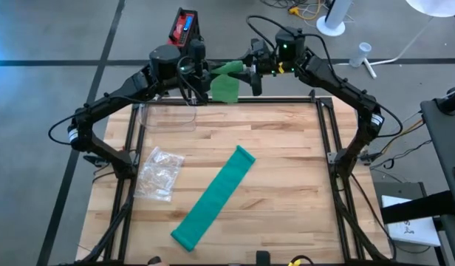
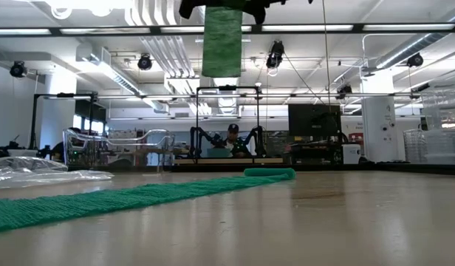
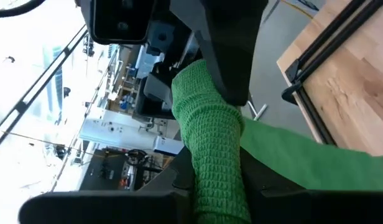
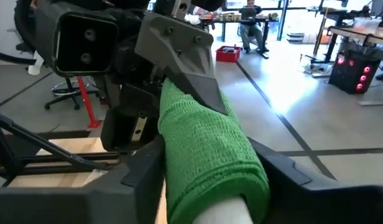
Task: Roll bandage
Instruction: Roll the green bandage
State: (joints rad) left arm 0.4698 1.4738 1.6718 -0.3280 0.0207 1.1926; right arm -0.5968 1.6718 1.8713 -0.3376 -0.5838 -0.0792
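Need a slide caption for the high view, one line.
Both hands, left hand and right hand, hold a green bandage aloft at the table's far edge; a second bandage strip lies flat on the table.

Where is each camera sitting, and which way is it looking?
High view: above, looking straight down at the table, both arms, flat green bandage.
Low view: at tabletop height, looking level into the room; hanging green bandage overhead.
Left wrist view: on the left arm, looking past the left gripper.
Right wrist view: on the right arm, looking past the right gripper.
Shared: both wrist views show the held bandage.
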